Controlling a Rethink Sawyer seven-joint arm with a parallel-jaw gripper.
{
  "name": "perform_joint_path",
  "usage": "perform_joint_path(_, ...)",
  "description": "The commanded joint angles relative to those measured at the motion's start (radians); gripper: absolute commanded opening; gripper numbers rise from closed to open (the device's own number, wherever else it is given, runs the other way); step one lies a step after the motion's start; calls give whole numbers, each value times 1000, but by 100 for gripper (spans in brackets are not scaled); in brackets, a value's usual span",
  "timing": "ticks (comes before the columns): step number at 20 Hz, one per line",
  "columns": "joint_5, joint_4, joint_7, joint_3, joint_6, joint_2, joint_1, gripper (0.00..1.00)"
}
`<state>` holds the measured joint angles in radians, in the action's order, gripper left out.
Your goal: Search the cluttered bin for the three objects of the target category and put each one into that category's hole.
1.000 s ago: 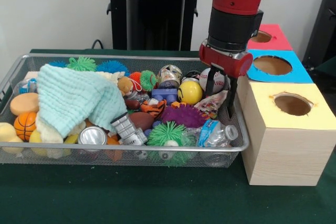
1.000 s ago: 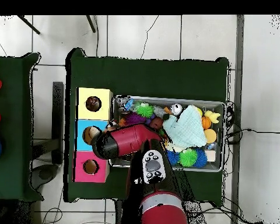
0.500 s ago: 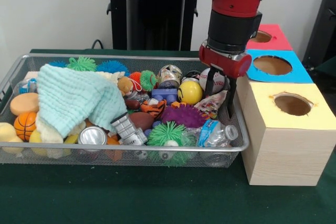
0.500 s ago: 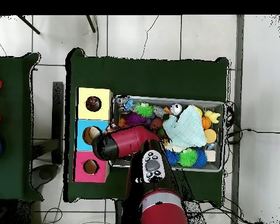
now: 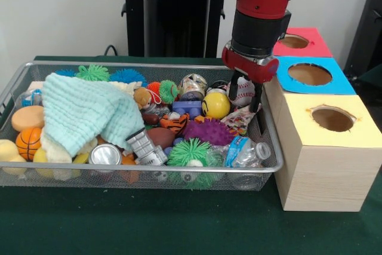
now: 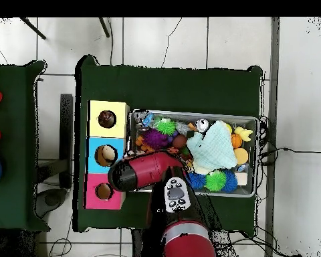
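**Pincer wide over bin's box-side end, nothing held**

Front view:
- Dark green cloth surface (image 5: 149,225), bare in the foreground.
- Plain white wall (image 5: 59,10) behind. Black pedestal (image 5: 170,22) in front of it at centre.
- Wire mesh bin (image 5: 119,169) on the cloth, crammed full.
- Inside: pale green towel (image 5: 83,111) heaped at left, small basketball (image 5: 28,141) beside it, silver can (image 5: 105,154) at the near rim, purple spiky ball (image 5: 209,131) and yellow ball (image 5: 216,104) toward the right, crushed bottle (image 5: 245,152) in the near right corner.
- Row of three wooden boxes touching the bin's right end, one round hole in each top: yellow box (image 5: 325,159) nearest, then blue box (image 5: 341,85), then red box (image 5: 316,45).
- Pincer (image 5: 245,95) hanging over the bin's right end, wide, empty.
- Baseball (image 5: 243,89) seen in the gap btwn the tips. Looks to lie in the pile behind them, contact not clear.

Overhead view:
- Same green surface (image 6: 170,87), w/ bin (image 6: 256,154) and towel (image 6: 213,148) on it.
- Yellow (image 6: 96,110), blue (image 6: 93,144) and red (image 6: 93,201) boxes in a column along the bin's short end.
- Red arm (image 6: 146,170) across the bin's edge, covering the pincer.
- White tiled floor (image 6: 297,100) all round, cable (image 6: 290,150) trailing on it.
- Second green-covered surface (image 6: 13,134) at the picture's left, well apart.
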<state>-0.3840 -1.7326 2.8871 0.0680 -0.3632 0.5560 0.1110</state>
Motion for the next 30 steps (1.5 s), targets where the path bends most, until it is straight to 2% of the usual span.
perform_joint_path(1, -77, -89, -83, 36, 43, -28, 26, 100)
perform_joint_path(5, -96, -49, -101, 33, 20, -54, 35, 100)
perform_joint_path(9, -127, 9, -87, 23, 61, -116, 29, 100)
perform_joint_path(12, -143, 32, -77, 14, 76, -137, 21, 100)
perform_joint_path(19, -141, 52, -72, 12, 80, -151, 14, 100)
perform_joint_path(30, -129, 66, -96, 48, 64, -158, 43, 100)
